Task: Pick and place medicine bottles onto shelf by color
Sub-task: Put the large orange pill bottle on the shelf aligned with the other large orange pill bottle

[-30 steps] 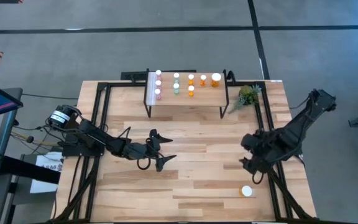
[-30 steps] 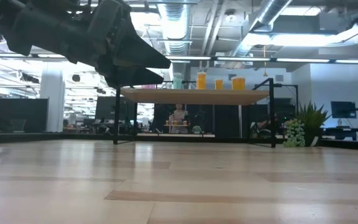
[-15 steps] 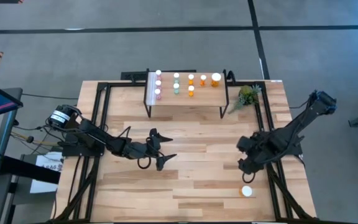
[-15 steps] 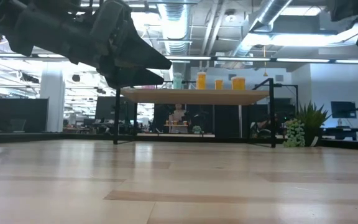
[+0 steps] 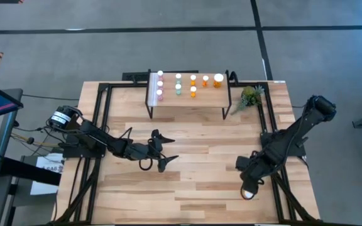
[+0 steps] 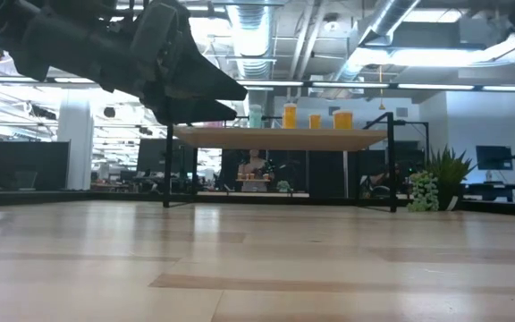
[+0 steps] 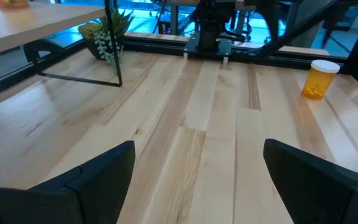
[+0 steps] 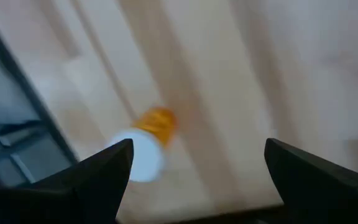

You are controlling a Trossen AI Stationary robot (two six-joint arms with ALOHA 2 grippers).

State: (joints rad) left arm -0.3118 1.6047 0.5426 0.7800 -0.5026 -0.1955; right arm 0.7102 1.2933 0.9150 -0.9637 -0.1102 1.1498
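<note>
One orange white-capped medicine bottle [image 5: 249, 194] stands on the table near the front right; it also shows in the right wrist view [image 8: 149, 143] and the left wrist view [image 7: 319, 78]. My right gripper [image 5: 246, 181] hovers just above it, open [image 8: 194, 186] and touching nothing. Several pink, teal and orange bottles [image 5: 178, 83] stand on the small wooden shelf [image 5: 187, 100] at the back, which rests on thin black legs. My left gripper [image 5: 163, 150] waits open at mid-table, above the wood [image 7: 197, 180].
A small green plant [image 5: 250, 96] stands right of the shelf. Black frame rails [image 5: 275, 188] run along the table's left and right sides, the right one close beside the loose bottle. Bare wood [image 5: 200, 176] lies between the two grippers.
My right gripper has gone toward the table's near edge and now stands over the loose orange bottle, with its arm stretched farther forward. The bottle has not moved.
</note>
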